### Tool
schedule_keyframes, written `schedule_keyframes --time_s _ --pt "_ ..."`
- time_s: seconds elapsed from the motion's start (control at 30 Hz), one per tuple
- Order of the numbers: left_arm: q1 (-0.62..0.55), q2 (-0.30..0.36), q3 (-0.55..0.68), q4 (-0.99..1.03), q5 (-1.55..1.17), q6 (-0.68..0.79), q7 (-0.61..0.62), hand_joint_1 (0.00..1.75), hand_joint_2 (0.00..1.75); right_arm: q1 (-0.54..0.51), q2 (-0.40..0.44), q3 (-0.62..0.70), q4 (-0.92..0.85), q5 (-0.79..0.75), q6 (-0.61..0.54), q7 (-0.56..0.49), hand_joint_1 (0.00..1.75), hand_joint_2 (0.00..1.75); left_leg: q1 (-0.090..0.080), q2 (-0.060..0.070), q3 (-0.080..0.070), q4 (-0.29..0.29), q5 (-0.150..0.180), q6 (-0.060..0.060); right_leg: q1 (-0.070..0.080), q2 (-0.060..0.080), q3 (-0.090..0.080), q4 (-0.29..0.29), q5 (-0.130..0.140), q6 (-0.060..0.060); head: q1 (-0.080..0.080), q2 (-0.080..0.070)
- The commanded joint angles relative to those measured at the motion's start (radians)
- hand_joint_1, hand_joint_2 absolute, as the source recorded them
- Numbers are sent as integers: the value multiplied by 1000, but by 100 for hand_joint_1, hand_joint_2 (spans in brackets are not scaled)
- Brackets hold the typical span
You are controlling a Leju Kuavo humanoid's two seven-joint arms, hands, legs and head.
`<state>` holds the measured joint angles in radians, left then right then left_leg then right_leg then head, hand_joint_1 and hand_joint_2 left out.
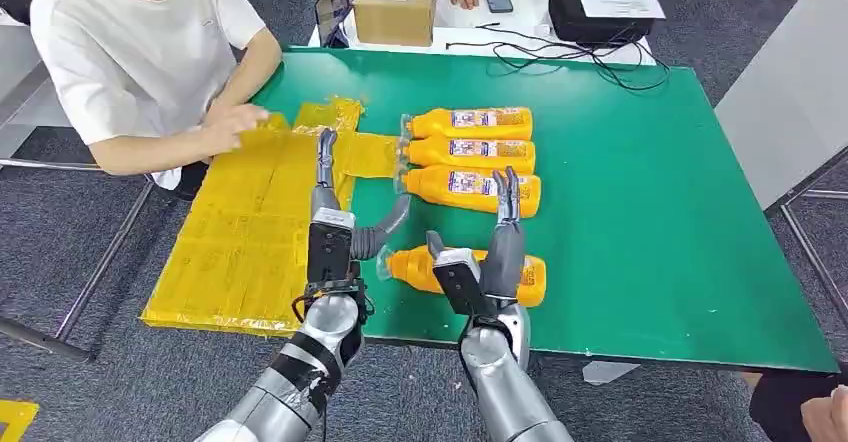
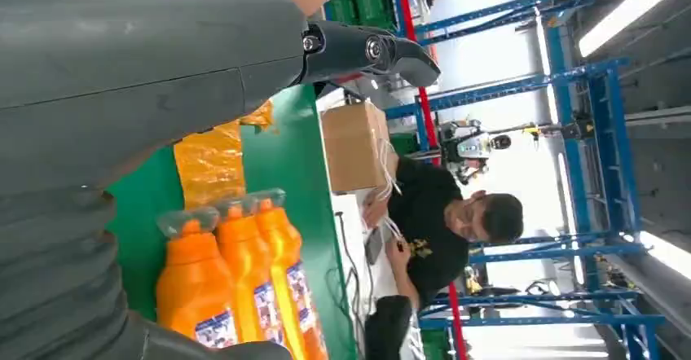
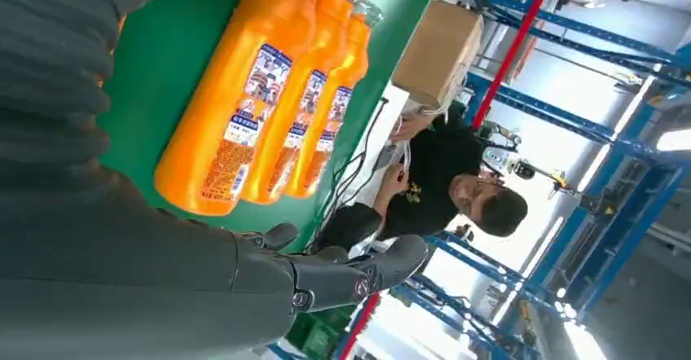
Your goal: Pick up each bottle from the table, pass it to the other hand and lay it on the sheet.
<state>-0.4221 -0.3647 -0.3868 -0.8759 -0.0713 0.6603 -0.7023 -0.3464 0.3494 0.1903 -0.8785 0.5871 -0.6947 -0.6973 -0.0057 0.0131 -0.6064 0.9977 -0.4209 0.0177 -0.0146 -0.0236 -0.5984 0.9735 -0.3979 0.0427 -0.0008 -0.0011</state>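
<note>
Nearest bottle: lying on its side on the green table, near the front edge, directly under the right hand. Long axis running left to right across the table, cap end toward the left hand, base toward the robot's right. Right hand placed over the bottle's middle, fingers extended and apart, pointing away from the body; contact with the bottle not determinable, no closed grasp visible. Left hand just beside the cap end, fingers extended, thumb angled toward the bottle, nothing held.

Right hand nearer, hence the likely picking hand; approach across the short axis judged suitable.

Three further bottles lying parallel in a row behind, touching side by side, caps toward the yellow sheet. Sheet spread on the robot's left, a person's hand resting on its far edge.

Labels: blue, white and red panels on orange bodies; print too small to read.
</note>
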Motion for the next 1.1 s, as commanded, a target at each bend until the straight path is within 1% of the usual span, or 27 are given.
schedule_keyframes --time_s 0.03,0.07,0.1,0.13,0.17,0.2,0.27,0.3,0.4,0.43,0.47,0.53,0.6,0.67,0.7,0.8,0.83,0.87,0.9,0.97,1.0,1.1 --pt "83 58 6 -163 22 -52 4 0 175 -103 -8 -32 269 274 -3 113 0 175 1 4 6 -1 -2 -2 1 7 5 -1 0 -2 0 0" --pt "83 58 6 -163 22 -52 4 0 175 -103 -8 -32 269 274 -3 113 0 175 1 3 4 -1 -1 -1 1 5 3 -1 0 -2 0 0" --pt "97 57 20 -177 9 -50 4 0 175 -93 -13 -11 265 310 -3 132 0 175 1 1 3 -1 -1 -1 0 3 2 -1 0 -1 0 0" --pt "104 57 29 -178 8 -51 4 0 175 -86 -15 -3 264 297 -3 130 0 175 1 2 5 -1 -2 -2 1 4 4 -1 -1 -2 0 0" --pt "104 57 29 -178 8 -51 4 0 175 -86 -15 -3 264 297 -3 130 0 175 1 1 4 -2 -1 -1 1 3 3 -2 -1 -1 0 0" --pt "110 56 57 -164 3 -65 4 0 175 -69 -40 58 249 319 11 183 0 175 1 1 5 -2 -2 -2 1 3 4 -2 -1 -2 0 0" --pt "117 57 88 -168 -10 -56 4 0 175 -33 -72 127 193 343 18 239 0 175 2 2 6 -1 -3 -2 1 5 5 -2 -1 -2 0 0" --pt "119 62 108 -172 -13 -49 4 0 175 9 -94 161 131 365 -3 260 0 175 1 1 5 -2 -2 -1 1 3 4 -2 -1 -1 0 0" --pt "118 64 139 -161 -10 -61 4 0 175 79 -130 194 8 397 5 312 0 175 1 -2 4 -2 -1 -1 1 0 3 -2 -1 -1 0 0" --pt "116 63 149 -149 -15 -62 4 0 175 87 -144 204 -13 395 54 355 0 175 2 -2 5 -2 -2 -1 1 0 5 -2 -2 -2 0 0" --pt "111 62 160 -138 -13 -68 4 0 175 88 -159 215 -21 426 60 395 0 175 1 -2 4 -2 -1 -1 1 0 4 -2 -1 -1 0 0" --pt "111 62 160 -138 -13 -68 4 0 175 88 -159 215 -21 426 60 395 0 175 1 -1 2 -1 -1 -1 0 0 2 -1 -1 -1 0 0" --pt "111 62 160 -138 -13 -68 4 0 175 88 -159 215 -21 426 60 395 0 175 1 -1 3 -1 -2 -1 1 1 3 -1 -1 -2 0 0" --pt "107 58 163 -131 -11 -72 4 0 175 81 -169 217 -17 453 39 406 0 175 1 -1 2 -1 -1 -1 0 1 1 -1 -1 -1 0 0" --pt "103 55 171 -125 -6 -81 4 0 175 81 -175 218 -26 497 -3 428 0 175 0 -1 1 -1 -1 -1 0 0 1 -1 -1 -1 0 0" --pt "100 55 189 -118 -21 -73 4 0 175 136 -182 208 -132 581 -3 459 0 175 2 -2 4 0 -2 -2 1 1 4 -1 -2 -2 0 0" --pt "96 55 207 -107 -14 -83 4 0 175 170 -191 202 -195 618 -3 478 0 175 1 -2 2 -1 -1 -1 1 0 2 -1 -1 -1 0 0" --pt "97 55 215 -106 -12 -86 4 0 175 183 -199 203 -218 646 -3 493 0 175 0 -1 1 -1 -1 -1 0 0 1 -1 -1 -1 0 0" --pt "97 54 230 -105 -9 -90 4 0 175 203 -209 206 -244 676 -3 517 0 175 2 -2 4 0 -2 -1 1 0 4 -1 -2 -2 0 0" --pt "100 54 266 -100 -6 -99 4 0 175 243 -239 199 -314 784 -3 593 0 175 1 -2 2 -1 -1 -1 1 -1 2 -1 -1 -1 0 0" --pt "101 54 277 -99 -5 -105 4 0 175 254 -244 187 -332 791 -3 603 0 175 1 -2 4 -1 -2 -1 1 0 4 -1 -2 -2 0 0" --pt "103 55 284 -99 -5 -107 4 0 175 251 -256 175 -331 803 -3 612 0 175 0 -2 1 -1 -1 0 0 -1 1 -1 -1 -1 0 0"
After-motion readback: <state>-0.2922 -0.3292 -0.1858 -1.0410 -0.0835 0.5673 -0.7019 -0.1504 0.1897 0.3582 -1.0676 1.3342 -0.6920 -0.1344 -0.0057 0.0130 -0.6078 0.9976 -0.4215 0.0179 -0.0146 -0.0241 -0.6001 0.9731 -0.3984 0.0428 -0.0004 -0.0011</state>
